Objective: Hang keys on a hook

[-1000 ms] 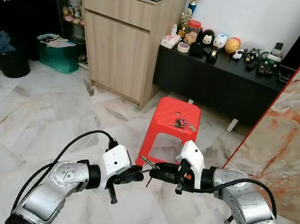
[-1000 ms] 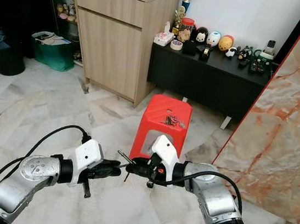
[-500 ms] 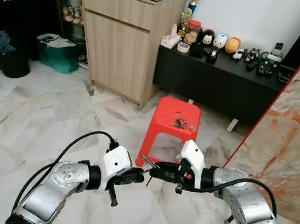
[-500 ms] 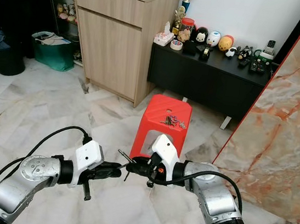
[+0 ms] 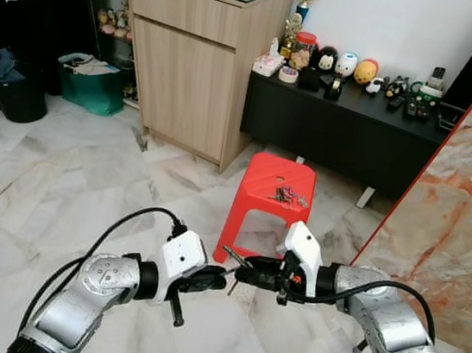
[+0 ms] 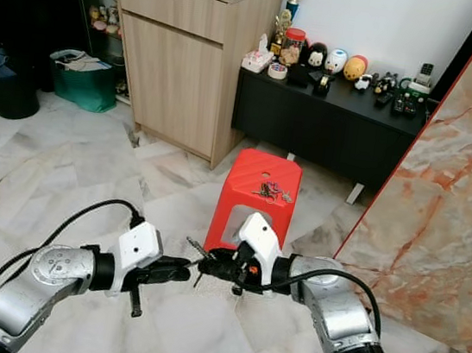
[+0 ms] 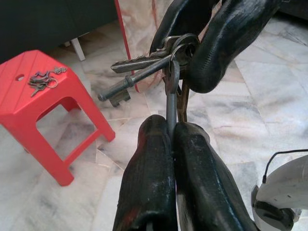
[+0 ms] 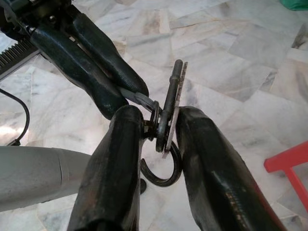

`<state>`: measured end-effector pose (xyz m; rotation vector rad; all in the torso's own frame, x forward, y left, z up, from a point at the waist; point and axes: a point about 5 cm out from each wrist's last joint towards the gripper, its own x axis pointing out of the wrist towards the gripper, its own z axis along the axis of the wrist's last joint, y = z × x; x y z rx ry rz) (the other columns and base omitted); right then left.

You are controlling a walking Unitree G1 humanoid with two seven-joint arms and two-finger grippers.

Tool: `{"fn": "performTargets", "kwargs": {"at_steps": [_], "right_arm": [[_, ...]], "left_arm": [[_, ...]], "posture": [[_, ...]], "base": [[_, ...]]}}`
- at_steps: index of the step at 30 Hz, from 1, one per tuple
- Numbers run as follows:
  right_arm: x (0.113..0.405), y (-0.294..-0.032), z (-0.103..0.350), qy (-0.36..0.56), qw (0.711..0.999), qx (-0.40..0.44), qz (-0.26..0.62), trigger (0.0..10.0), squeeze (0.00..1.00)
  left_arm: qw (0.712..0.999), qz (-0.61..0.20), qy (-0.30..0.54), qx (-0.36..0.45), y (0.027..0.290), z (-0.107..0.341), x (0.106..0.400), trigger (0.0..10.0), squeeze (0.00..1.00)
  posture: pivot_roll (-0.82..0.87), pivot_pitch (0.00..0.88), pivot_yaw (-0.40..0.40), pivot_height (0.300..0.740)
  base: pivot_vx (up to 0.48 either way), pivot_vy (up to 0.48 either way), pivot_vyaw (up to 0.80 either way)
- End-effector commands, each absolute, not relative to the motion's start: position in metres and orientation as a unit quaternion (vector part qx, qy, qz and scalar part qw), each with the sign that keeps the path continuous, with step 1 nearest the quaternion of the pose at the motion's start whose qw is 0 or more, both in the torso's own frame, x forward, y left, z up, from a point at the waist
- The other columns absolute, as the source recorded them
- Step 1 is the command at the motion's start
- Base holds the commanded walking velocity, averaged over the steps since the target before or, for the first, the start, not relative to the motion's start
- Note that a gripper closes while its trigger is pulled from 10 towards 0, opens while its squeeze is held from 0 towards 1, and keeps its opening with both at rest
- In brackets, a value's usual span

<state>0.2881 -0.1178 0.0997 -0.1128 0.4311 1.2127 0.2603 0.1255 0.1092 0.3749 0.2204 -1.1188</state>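
While the right end effector (image 8: 159, 139) pinches the keys (image 7: 144, 70), keep the left end effector (image 7: 172, 144) clamped on the hook (image 7: 172, 94) and steady.

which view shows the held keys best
The left wrist view: the keys fan out on their ring between both grippers. The right wrist view shows them edge-on; the eye views show a tiny bunch where the fingertips meet.

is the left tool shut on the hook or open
Shut on the hook: in the left wrist view the left tool's fingers press together around its grey shank, while the right tool holds the keys on it.
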Motion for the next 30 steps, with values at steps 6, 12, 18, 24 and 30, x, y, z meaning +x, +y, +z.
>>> {"fn": "performTargets", "kwargs": {"at_steps": [6,12,18,24,30], "right_arm": [[0.287,-0.122,0.096,0.220,0.790,-0.061,0.569,10.0,1.00],[0.286,-0.124,0.094,0.226,0.788,-0.072,0.568,10.0,1.00],[0.288,-0.137,0.080,0.268,0.784,-0.134,0.544,10.0,0.00],[0.296,-0.147,0.065,0.290,0.818,-0.134,0.479,10.0,0.00],[0.289,-0.161,0.021,0.347,0.860,-0.080,0.364,10.0,0.00]], "left_arm": [[0.818,-0.528,0.116,0.197,0.133,0.112,0.262,0.0,0.00],[0.811,-0.522,0.136,0.224,0.141,0.105,0.262,0.0,0.00],[0.820,-0.494,0.160,0.240,0.157,0.099,0.262,0.0,0.00],[0.841,-0.457,0.179,0.229,0.165,0.086,0.260,5.0,0.00],[0.892,-0.361,0.190,0.196,0.175,0.066,0.262,10.0,0.00]], "posture": [[0.08,0.000,-0.087,0.740],[0.08,0.000,-0.087,0.740],[0.08,0.000,-0.084,0.740],[0.08,0.000,-0.084,0.740],[0.08,0.000,-0.082,0.740]], "base": [[0.000,0.000,0.00],[0.000,0.000,0.00],[0.000,0.000,0.00],[0.000,0.000,0.00],[0.000,0.000,0.00]]}}
